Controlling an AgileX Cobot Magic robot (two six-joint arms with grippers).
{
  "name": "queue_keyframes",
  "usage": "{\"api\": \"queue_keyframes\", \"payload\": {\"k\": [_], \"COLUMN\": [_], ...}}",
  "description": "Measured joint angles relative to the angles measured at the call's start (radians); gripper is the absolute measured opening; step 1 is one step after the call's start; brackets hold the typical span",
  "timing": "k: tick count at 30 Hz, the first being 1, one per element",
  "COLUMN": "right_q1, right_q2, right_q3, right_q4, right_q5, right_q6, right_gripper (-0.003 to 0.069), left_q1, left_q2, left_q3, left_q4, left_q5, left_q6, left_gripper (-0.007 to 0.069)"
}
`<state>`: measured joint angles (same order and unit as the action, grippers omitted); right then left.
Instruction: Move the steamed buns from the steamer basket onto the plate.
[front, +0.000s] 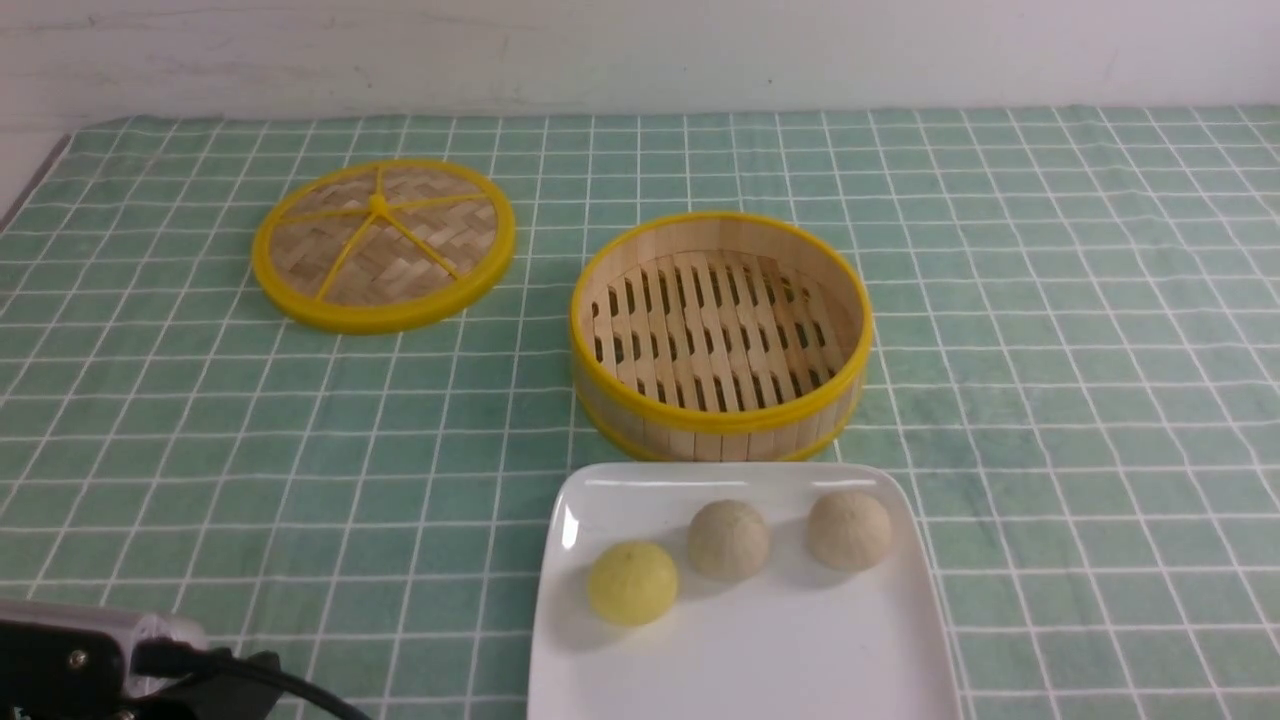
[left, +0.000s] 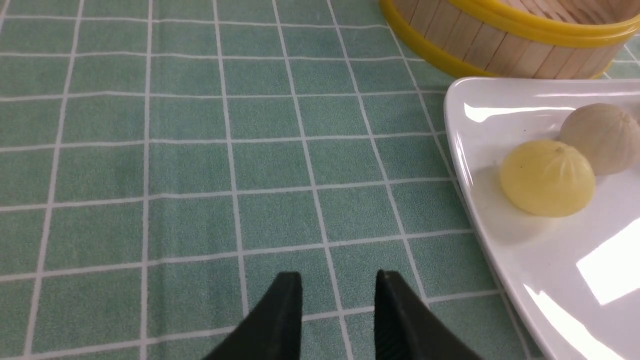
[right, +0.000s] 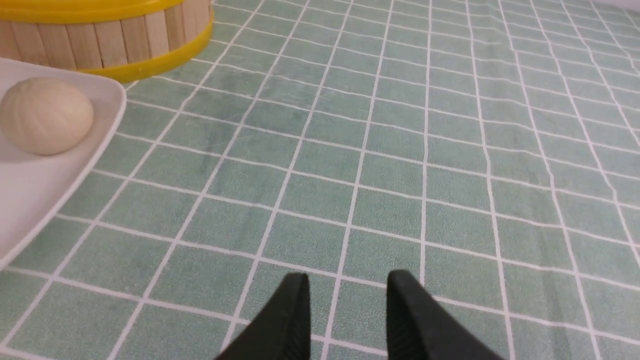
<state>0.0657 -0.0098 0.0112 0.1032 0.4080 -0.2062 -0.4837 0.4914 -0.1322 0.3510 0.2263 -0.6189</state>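
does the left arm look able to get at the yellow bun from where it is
Probably yes: its fingers are parted with nothing between them, beside the plate, and nothing covers the yellow bun, though a beige bun sits close.
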Motion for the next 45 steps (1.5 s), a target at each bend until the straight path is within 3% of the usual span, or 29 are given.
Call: {"api": "queue_keyframes", "payload": {"k": [29,36,45], "right_q1": [0.000,0.000,-0.001], "right_q2": [0.000,0.000,0.000], "right_q3": [0.000,0.000,0.000], "right_q4": [-0.004,-0.004,-0.004], "right_q5": [0.000,0.000,0.000], "right_q6": [0.001,0.001,0.001], "right_gripper": [0.0244,0.0244,0.0244], "left_q1": [0.000,0.001,0.135], "left_q2": [0.000,-0.025,-0.271], "left_q3": [0.000,0.000,0.023], "left_q4": [0.000,0.067,0.146], "left_q5": [0.000,0.037,0.060], "left_q6": [0.000,0.036,0.098], "left_gripper": [0.0240,0.0240,0.0240]}}
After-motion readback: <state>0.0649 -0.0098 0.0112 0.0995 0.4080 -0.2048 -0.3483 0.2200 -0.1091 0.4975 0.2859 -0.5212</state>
